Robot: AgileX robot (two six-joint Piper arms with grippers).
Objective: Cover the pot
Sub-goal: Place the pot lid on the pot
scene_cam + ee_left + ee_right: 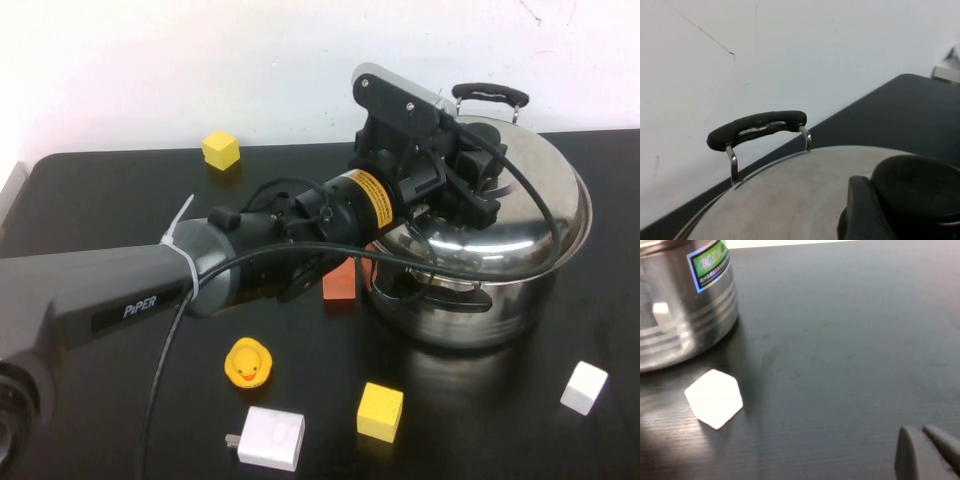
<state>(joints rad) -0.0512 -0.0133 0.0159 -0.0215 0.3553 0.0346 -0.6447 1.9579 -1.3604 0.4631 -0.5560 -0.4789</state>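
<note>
Nearest the camera in the high view, a white adapter, a rubber duck and a yellow cube lie on the black table, with a white cube off to the right. Beyond them the left arm reaches rightward over an orange block. The pot stands on the right half of the table, and the domed lid sits on it. The left gripper is over the lid, its jaws clenched on the black knob. Past it rises the pot's far handle, and a second yellow cube lies near the wall. The right gripper hovers low over bare table near the white cube and the pot's wall; its fingers look closed together.
</note>
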